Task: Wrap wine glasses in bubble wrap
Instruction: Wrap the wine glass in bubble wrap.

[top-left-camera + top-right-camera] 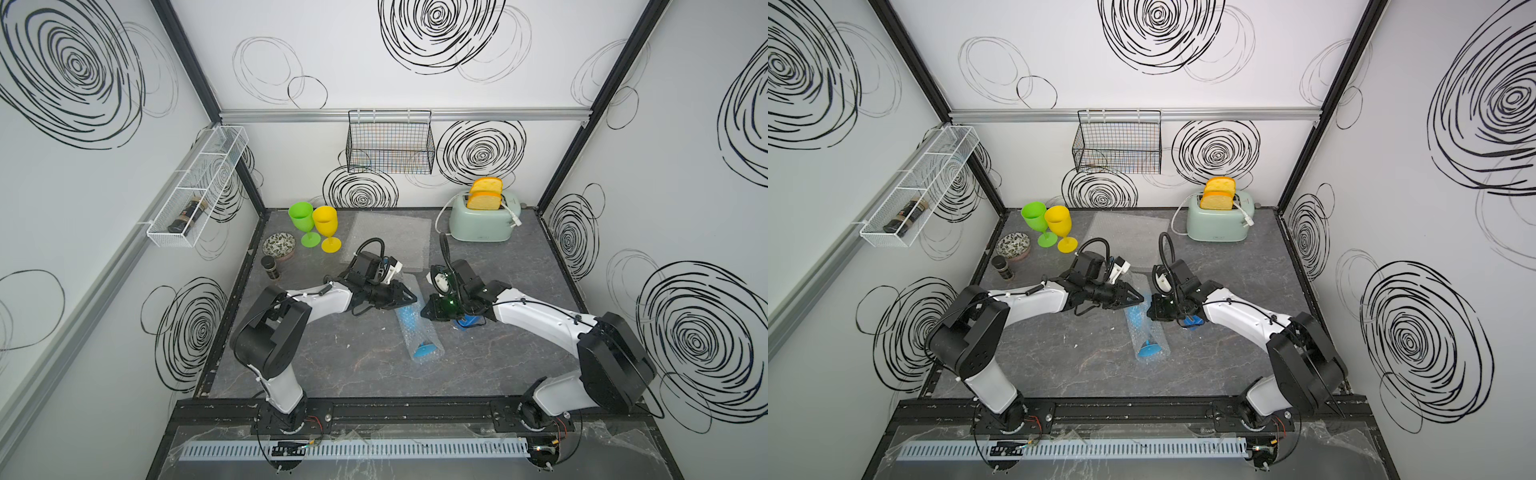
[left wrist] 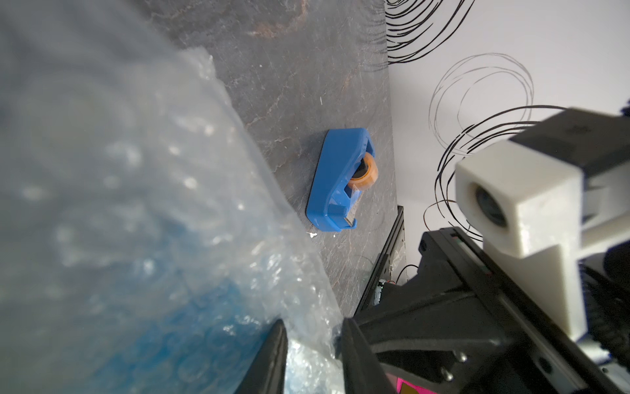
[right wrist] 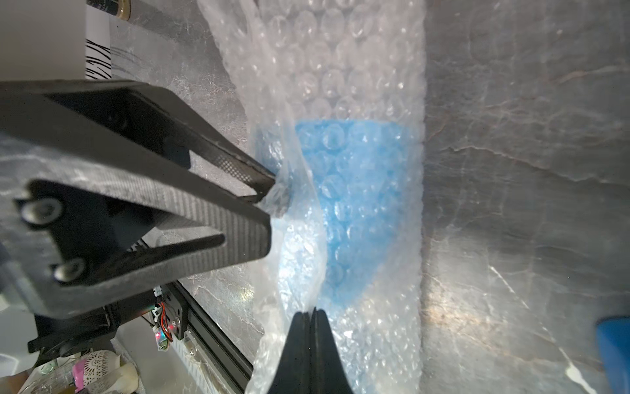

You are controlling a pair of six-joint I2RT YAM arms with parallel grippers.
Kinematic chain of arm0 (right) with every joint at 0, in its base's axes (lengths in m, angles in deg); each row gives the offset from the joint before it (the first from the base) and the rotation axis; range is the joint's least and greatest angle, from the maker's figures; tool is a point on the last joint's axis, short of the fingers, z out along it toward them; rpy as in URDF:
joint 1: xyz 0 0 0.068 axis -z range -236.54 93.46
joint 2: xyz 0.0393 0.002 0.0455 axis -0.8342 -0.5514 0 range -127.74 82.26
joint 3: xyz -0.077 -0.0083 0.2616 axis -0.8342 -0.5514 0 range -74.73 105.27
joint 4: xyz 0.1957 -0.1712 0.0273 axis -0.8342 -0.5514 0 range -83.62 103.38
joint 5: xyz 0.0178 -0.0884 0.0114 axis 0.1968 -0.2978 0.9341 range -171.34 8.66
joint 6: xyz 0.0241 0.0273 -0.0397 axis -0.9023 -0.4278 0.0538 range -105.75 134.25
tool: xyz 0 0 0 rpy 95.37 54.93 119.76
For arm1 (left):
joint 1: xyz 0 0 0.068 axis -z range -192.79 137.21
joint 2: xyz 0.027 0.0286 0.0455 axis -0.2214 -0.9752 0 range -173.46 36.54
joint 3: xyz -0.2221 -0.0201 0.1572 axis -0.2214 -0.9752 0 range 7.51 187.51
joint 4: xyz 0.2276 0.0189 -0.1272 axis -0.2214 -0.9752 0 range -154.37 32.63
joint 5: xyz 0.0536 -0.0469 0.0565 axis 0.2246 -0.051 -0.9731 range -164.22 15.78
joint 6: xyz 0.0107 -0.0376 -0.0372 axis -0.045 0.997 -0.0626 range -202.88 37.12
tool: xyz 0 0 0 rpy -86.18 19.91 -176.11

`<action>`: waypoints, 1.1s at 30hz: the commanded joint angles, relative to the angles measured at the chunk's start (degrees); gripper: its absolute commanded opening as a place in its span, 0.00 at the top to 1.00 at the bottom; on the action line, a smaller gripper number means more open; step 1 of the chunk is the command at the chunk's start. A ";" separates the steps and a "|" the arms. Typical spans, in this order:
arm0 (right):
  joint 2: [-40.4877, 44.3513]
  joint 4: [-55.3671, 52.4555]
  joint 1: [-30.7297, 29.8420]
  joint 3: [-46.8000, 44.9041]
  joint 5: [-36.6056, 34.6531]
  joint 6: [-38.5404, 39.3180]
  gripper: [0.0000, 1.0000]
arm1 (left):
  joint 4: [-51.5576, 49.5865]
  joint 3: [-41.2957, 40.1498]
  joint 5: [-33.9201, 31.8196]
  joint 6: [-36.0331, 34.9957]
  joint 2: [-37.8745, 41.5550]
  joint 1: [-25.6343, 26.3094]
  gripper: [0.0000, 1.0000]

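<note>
The blue wine glass [image 1: 424, 350] lies on its side mid-table inside a roll of bubble wrap [image 1: 419, 332], foot toward the front. In the right wrist view its bowl [image 3: 358, 191] shows blue through the film. My left gripper [image 1: 409, 297] is part open around a bunched fold of the wrap beside the bowl, with film between its fingers [image 2: 281, 341]. My right gripper [image 3: 312, 312] comes from the opposite side, jaws pressed together on a raised edge of the same wrap. The green wine glass [image 1: 302, 222] and the yellow wine glass [image 1: 326, 226] stand upright at the back left. A spare sheet of bubble wrap [image 1: 395, 237] lies flat behind the arms.
A blue tape dispenser [image 2: 337, 180] sits on the table under my right arm. A mint toaster [image 1: 482, 222] with bread stands at the back right. A patterned bowl [image 1: 279, 245] and a dark jar [image 1: 270, 268] are at the left edge. A black wire basket [image 1: 390, 143] hangs on the back wall.
</note>
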 commanded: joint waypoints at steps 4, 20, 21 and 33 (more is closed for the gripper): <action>3.42 -4.73 0.44 2.60 -0.02 0.74 0.83 | -5.68 -1.16 -5.15 -1.00 -2.36 0.43 0.67; -1.22 -3.77 -3.23 5.03 -2.28 1.56 0.44 | -5.65 -1.19 -5.18 -1.12 -2.53 0.39 0.67; -1.43 -3.87 -2.99 4.71 -2.15 1.70 0.46 | -5.68 -1.21 -5.14 -1.12 -2.58 0.41 0.67; -1.15 -0.87 0.92 0.03 2.32 2.31 0.97 | -5.59 -1.16 -5.11 -1.03 -2.40 0.38 0.67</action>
